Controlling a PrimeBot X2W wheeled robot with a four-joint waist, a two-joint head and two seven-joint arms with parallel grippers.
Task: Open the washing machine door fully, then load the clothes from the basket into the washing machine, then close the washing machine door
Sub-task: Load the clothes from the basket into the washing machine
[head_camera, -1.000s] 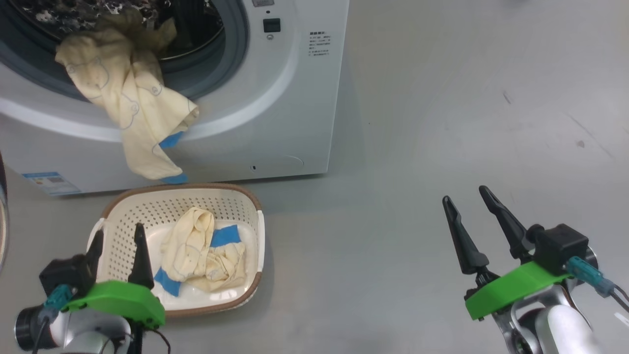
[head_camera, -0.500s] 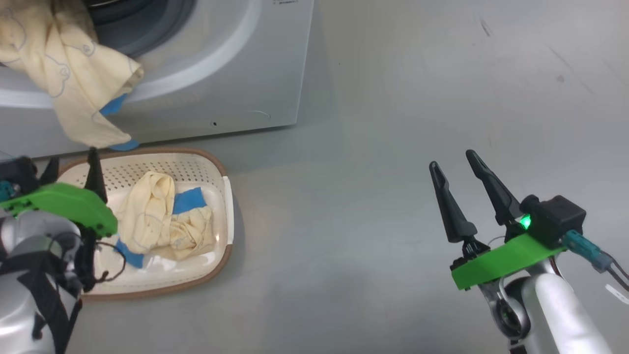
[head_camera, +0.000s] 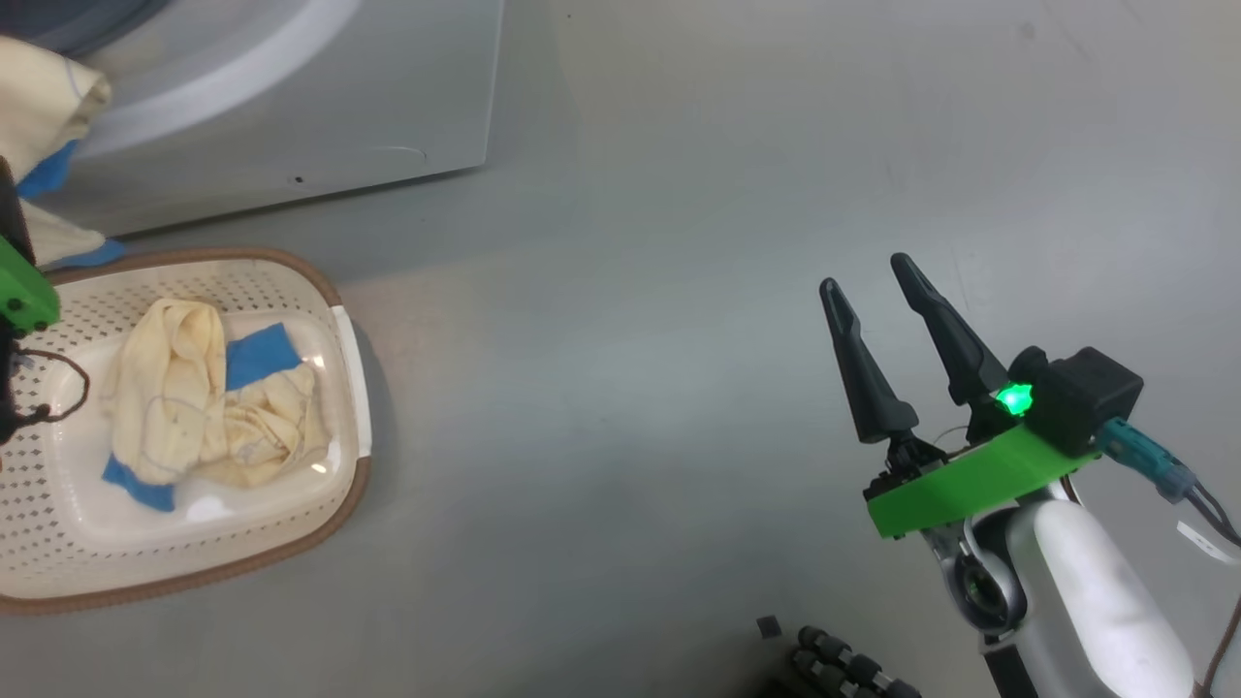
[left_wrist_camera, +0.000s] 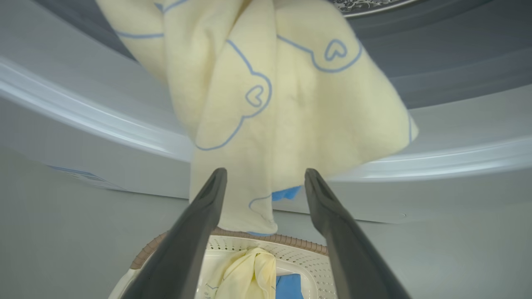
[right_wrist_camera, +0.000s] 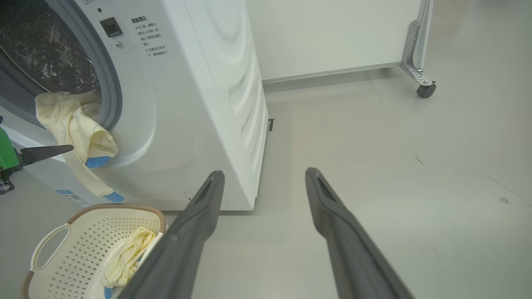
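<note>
The washing machine (right_wrist_camera: 199, 104) stands with its drum opening uncovered; the washing machine door is out of view. One piece of the clothes (left_wrist_camera: 266, 104), cream-yellow with blue line drawings, hangs out of the opening and down the washer's front (right_wrist_camera: 79, 128). Another piece (head_camera: 194, 397) lies crumpled in the basket (head_camera: 344, 388) on the floor below. My left gripper (left_wrist_camera: 264, 174) is open just in front of the hanging garment's lower end, above the basket (left_wrist_camera: 291, 245). My right gripper (head_camera: 865, 273) is open and holds nothing, over bare floor well to the right of the washer.
A white panel on a metal leg with a caster (right_wrist_camera: 426, 89) stands behind the washer, to the right. Grey floor stretches right of the washer's corner (head_camera: 485, 160). Dark parts of my base (head_camera: 843, 669) show at the bottom edge.
The head camera has swung, so washer and basket slid toward the picture's left. My left gripper moved from beside the basket to the hanging garment. Both grippers stayed open.
</note>
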